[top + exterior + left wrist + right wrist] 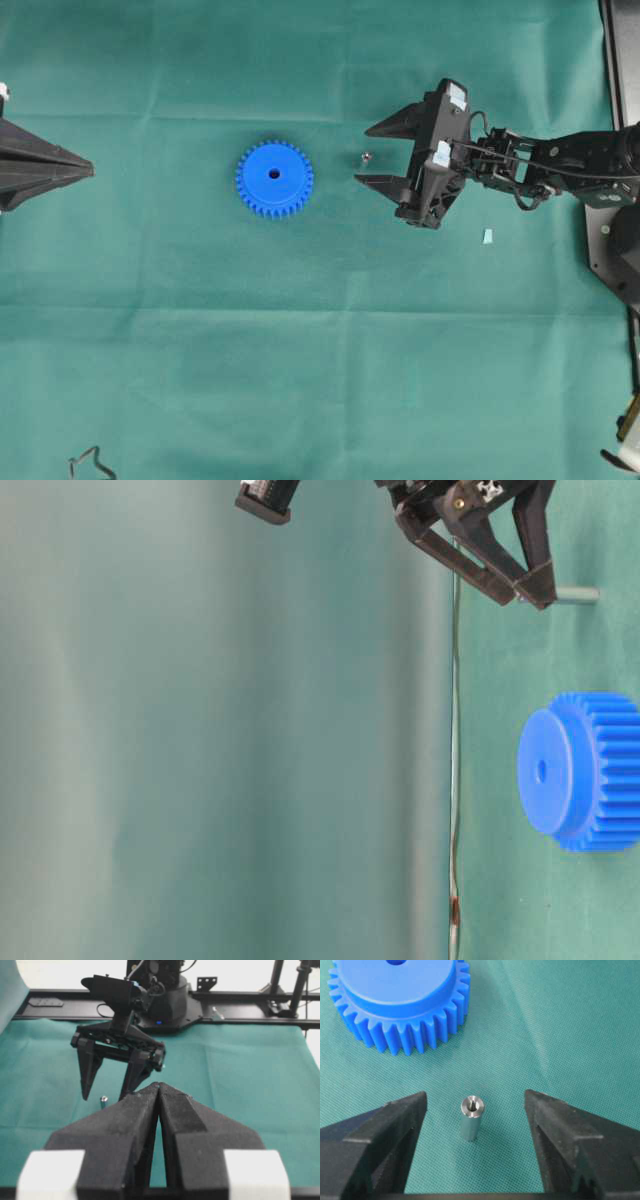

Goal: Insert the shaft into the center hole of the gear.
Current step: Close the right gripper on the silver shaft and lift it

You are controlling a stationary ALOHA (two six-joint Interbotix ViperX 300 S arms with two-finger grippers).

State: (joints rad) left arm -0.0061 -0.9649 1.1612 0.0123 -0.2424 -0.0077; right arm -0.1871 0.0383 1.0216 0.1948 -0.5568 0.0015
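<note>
Right wrist view shows shaft [471, 1118] upright between spread right claw [475, 1110] fingers, untouched; gear [400, 1000] at 11 o'clock. Left claw [159, 1091] clenched. Green cloth desk [320, 380].

Nothing readable anywhere here, honestly. No text, labels, brand names or numbers on anything in any view.
</note>
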